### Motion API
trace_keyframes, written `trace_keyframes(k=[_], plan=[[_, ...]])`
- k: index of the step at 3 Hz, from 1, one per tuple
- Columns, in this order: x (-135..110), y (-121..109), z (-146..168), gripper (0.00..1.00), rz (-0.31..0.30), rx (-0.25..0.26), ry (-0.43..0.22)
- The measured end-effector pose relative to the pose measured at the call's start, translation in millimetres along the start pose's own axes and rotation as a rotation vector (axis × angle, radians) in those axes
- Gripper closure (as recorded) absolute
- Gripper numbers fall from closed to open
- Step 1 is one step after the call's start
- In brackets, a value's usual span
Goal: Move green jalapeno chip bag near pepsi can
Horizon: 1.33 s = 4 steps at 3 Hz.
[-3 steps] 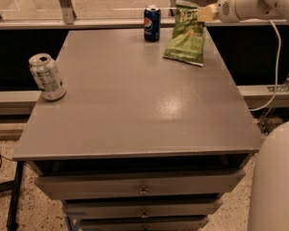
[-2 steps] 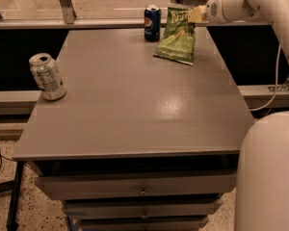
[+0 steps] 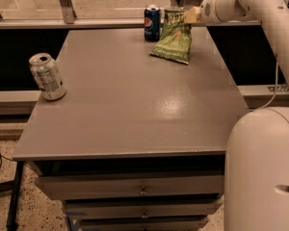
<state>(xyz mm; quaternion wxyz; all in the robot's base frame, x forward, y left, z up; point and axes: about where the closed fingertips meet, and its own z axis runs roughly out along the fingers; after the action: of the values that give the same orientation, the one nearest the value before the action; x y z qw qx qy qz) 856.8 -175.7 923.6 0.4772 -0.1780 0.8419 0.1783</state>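
Green chip bag (image 3: 173, 40) at far edge of table (image 3: 135, 105), top end lifted, lower end on the tabletop, long axis near–far. Gripper (image 3: 192, 15) reaches in from right, pinching its top corner. Pepsi can (image 3: 152, 23) just left of bag.

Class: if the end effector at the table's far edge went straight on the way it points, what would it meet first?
The end effector points at the top of the green jalapeno chip bag, so it meets that first; the pepsi can stands beyond, though depth is unclear.
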Motion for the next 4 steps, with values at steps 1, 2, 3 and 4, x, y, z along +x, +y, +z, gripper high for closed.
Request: trace_keyframes(k=[1, 2, 3, 4], plan=[[0.4, 0.5, 5.9, 0.36, 0.007, -0.002, 0.007], [1.1, 3.2, 8.4, 0.13, 0.011, -0.025, 0.01], [-0.7, 9.9, 1.8, 0.0, -0.002, -0.069, 0.012], [-0.8, 1.5, -30.6, 0.0, -0.078, -0.073, -0.007]])
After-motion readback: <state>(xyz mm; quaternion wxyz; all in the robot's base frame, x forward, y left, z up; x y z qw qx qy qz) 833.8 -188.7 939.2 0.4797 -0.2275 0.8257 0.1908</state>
